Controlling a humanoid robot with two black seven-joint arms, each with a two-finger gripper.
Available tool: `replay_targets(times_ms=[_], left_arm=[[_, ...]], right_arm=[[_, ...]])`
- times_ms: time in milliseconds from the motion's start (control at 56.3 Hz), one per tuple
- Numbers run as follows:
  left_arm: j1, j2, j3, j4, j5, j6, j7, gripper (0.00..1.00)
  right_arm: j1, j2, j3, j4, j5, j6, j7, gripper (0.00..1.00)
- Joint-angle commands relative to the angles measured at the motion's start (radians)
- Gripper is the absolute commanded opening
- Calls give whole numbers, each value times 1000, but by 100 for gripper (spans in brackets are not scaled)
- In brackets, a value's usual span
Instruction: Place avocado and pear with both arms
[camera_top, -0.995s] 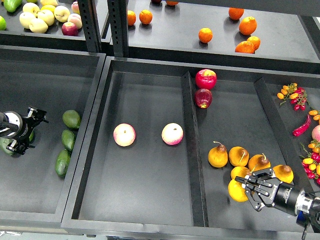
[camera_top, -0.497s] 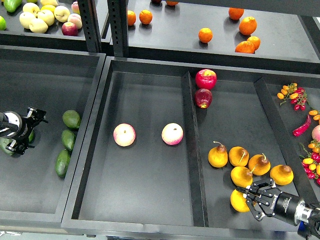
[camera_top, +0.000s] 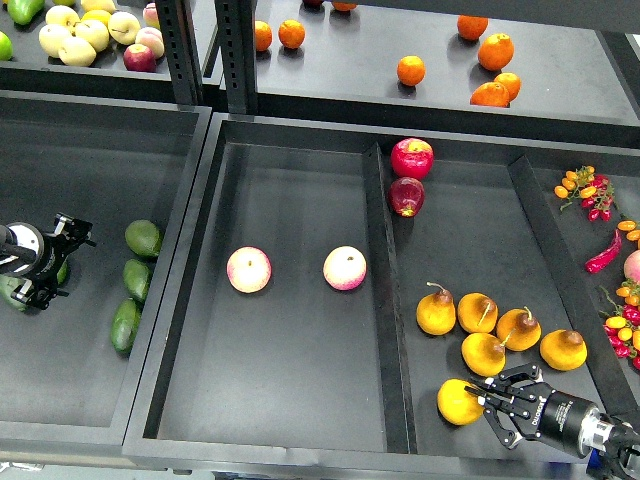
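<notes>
The pear (camera_top: 458, 401), bright yellow-orange, lies near the front of the right compartment. My right gripper (camera_top: 492, 407) is low at its right side. The fingers are spread, with their tips at the pear's right edge and not around it. A dark green, egg-shaped avocado (camera_top: 137, 279) lies in the left tray, right of my left gripper (camera_top: 58, 262). That gripper is seen small and end-on. A green fruit (camera_top: 12, 293) shows partly behind it, and I cannot tell whether it is held.
A rounder, lighter avocado (camera_top: 143, 237) and a longer one (camera_top: 126, 323) lie beside the dark one. Several duller pears (camera_top: 478, 313) lie behind the right gripper. Two pink-and-yellow apples (camera_top: 249, 269) are in the middle compartment and two red apples (camera_top: 411, 158) at the back. A divider (camera_top: 385, 300) separates the compartments.
My right gripper has moved down toward the front edge and slightly left. The pear has moved down and left with it and now lies at the fingertips. The left arm has barely moved.
</notes>
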Motion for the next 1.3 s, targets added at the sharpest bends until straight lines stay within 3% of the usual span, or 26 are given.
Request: replay_targets(times_ms=[0,71,124,213,249,320,728,888,995,1101,1279], left_arm=[[0,0,1,9,0,0,0,99],[0,0,1,9,0,0,0,99],[-2,0,1,9,0,0,0,99],[-2,2,-2,8,-2,0,0,99],[-2,2,-12,8,-2,0,0,99],[-9,3,-15,8,-9,0,0,99],[-26,0,-16,8,-449,0,0,99],[-34,-5,-48,8,-624,0,0,99],[-43,-5,-122,8,-710,0,0,99],[-43,-2,-237,8,-747,0,0,99],[-32,-37,-485,8,-870,0,0,99]], right_arm=[[2,1,1,-11,-34,0,0,30],[3,1,9,-13,-57,0,0,37],[8,1,9,-10,-74,0,0,48],[20,-7,15,8,-94,0,0,71],[35,-20,18,25,-97,0,0,85],[49,-45,32,58,-96,0,0,100],[57,-51,348,113,-77,0,0,100],[57,76,498,117,-36,0,0,100],[59,225,649,117,-16,0,0,99],[66,419,776,119,-28,0,0,99],[132,506,784,125,-47,0,0,99]])
